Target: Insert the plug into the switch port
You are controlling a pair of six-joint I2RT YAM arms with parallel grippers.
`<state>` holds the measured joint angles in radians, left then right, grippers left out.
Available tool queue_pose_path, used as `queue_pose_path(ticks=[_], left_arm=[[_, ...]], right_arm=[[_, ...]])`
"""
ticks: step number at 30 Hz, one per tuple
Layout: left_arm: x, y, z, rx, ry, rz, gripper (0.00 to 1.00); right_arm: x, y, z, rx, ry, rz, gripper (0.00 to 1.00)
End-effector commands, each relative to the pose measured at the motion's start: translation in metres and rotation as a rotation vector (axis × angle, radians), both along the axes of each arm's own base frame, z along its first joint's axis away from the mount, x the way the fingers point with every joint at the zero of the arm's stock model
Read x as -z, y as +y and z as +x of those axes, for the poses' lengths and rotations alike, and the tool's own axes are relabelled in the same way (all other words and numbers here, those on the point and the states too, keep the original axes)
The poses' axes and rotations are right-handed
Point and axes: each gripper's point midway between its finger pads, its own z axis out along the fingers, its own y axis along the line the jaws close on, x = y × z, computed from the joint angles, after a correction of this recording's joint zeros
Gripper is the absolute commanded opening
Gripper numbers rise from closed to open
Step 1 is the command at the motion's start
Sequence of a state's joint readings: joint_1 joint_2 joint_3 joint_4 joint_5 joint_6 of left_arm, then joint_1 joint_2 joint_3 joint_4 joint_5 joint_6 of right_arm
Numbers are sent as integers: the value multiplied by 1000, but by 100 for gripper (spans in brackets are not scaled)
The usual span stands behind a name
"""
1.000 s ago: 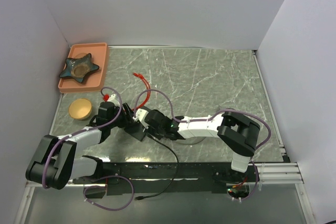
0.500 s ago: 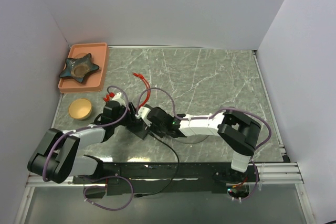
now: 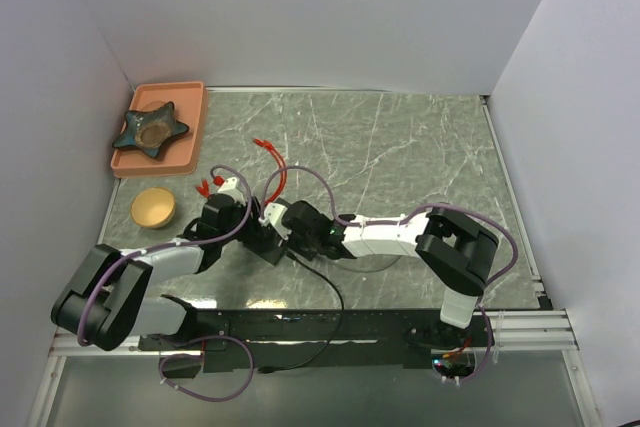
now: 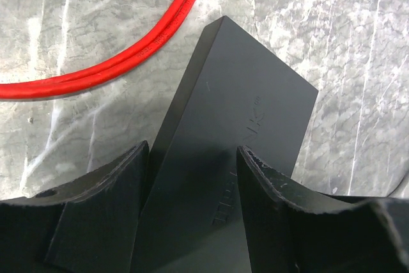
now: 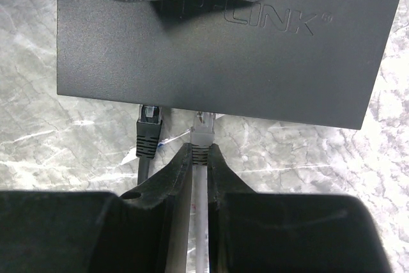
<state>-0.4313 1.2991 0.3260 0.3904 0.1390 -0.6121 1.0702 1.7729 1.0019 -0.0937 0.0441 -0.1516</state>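
Right wrist view: the clear plug (image 5: 202, 133) meets the switch port (image 5: 203, 115) on the edge of the black switch (image 5: 217, 49), pinched tight in the right gripper (image 5: 199, 156), beside a seated black plug (image 5: 149, 130). The left gripper (image 4: 192, 158) clamps the switch at the table's (image 3: 400, 147) near-left, by a red cable (image 4: 128, 62).

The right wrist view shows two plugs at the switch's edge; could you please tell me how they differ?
The black plug is opaque and dark; the clear plug is pale and translucent. The clear plug is pinched in the jaws of the right gripper, while the black plug is free of any gripper. Both lie side by side, pointing at the same edge of the switch.
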Motion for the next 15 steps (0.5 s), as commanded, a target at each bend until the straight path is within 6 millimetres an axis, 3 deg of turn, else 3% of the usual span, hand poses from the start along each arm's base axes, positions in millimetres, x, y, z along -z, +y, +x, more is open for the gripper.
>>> queue_pose_path(ticks=[1,15], left_arm=[[-6,-58,-67,305,154,-169,59],[-25,-84,-87,470,84,-213,59]], right_arm=[[-110,82,35,-71,-198,416,0],[-125,94,34,-137,-187,478,0]])
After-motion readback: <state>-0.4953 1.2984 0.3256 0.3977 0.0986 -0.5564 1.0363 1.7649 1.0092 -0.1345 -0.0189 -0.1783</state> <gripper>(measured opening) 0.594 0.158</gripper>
